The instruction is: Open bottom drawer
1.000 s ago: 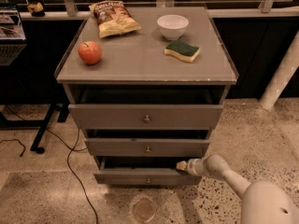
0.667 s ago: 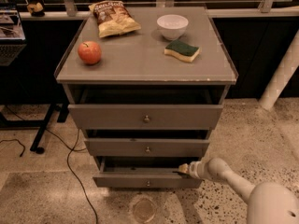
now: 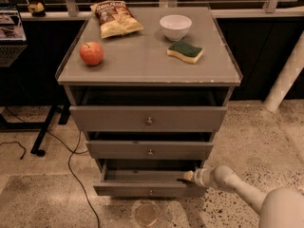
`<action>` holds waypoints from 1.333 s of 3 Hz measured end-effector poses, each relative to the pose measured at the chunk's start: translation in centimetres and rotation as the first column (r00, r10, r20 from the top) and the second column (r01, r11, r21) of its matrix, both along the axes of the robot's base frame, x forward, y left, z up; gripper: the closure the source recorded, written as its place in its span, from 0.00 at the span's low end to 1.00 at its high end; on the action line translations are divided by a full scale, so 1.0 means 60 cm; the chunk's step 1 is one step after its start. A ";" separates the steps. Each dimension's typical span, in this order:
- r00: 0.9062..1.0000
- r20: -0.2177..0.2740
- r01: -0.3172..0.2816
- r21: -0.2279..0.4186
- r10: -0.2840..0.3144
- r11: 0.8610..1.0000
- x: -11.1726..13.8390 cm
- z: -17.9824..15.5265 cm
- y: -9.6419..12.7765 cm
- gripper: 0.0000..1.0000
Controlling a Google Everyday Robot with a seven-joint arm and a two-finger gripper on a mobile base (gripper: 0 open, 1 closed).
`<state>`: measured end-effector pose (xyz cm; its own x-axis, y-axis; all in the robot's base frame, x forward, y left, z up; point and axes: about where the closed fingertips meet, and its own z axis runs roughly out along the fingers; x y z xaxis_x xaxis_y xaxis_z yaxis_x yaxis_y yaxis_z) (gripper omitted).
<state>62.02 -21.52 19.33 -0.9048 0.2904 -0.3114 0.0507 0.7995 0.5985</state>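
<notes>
Farther out, bottom drawer (image 3: 123, 190) over speckled floor (image 3: 247, 137), hand (image 3: 186, 177) at rim

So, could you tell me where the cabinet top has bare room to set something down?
The front strip of the cabinet top, between the apple and the sponge, is bare, as is the middle. The back is crowded: chip bag and bowl. The gripper is low, at the right front edge of the bottom drawer.
</notes>
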 end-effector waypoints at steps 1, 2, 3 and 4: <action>0.998 -0.006 -0.070 -0.046 0.070 0.996 0.007 -0.010 0.043 1.00; 0.997 -0.007 -0.071 -0.046 0.071 0.996 0.007 -0.010 0.044 1.00; 0.998 -0.036 -0.048 -0.029 0.047 0.998 -0.014 -0.020 0.036 1.00; 0.998 -0.067 -0.010 -0.001 0.010 1.000 -0.043 -0.025 0.022 1.00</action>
<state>59.43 -20.18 17.85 -0.9266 0.2806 -0.2503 0.0825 0.8012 0.5927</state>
